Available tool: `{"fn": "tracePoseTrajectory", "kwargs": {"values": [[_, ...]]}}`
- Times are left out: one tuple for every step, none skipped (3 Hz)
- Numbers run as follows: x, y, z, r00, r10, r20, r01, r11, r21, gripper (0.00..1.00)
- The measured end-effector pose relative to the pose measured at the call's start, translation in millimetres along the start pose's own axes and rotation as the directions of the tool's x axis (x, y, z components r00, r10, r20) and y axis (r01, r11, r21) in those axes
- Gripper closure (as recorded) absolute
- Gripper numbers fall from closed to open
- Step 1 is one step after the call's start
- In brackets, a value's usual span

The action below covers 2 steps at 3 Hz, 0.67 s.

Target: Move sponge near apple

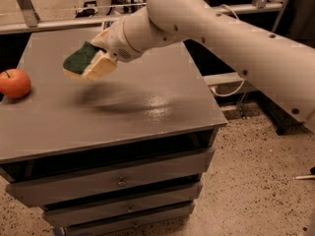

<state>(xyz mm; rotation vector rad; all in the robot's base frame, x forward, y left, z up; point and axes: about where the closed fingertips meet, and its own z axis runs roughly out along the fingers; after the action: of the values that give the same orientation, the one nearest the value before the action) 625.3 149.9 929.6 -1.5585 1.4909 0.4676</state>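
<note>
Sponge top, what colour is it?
Dark green, seen in the camera view. The gripper holds the sponge above the table.

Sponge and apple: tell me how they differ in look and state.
The sponge is flat, dark green over pale yellow; the apple is round and red-orange. The sponge hangs clamped in the gripper above the table, clear of its top; the apple rests on the table at its left edge, untouched. Both are at the table's left half, apart.
</note>
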Motion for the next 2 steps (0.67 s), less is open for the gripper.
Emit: {"fn": "tracePoseTrajectory", "kwargs": {"values": [[-11.3,-12.2,63.2,0.999,-0.036,0.035,0.039,0.996,-0.08,1.0],[-14.6,-11.5,104.4,0.997,-0.055,0.048,0.061,0.988,-0.142,1.0]]}}
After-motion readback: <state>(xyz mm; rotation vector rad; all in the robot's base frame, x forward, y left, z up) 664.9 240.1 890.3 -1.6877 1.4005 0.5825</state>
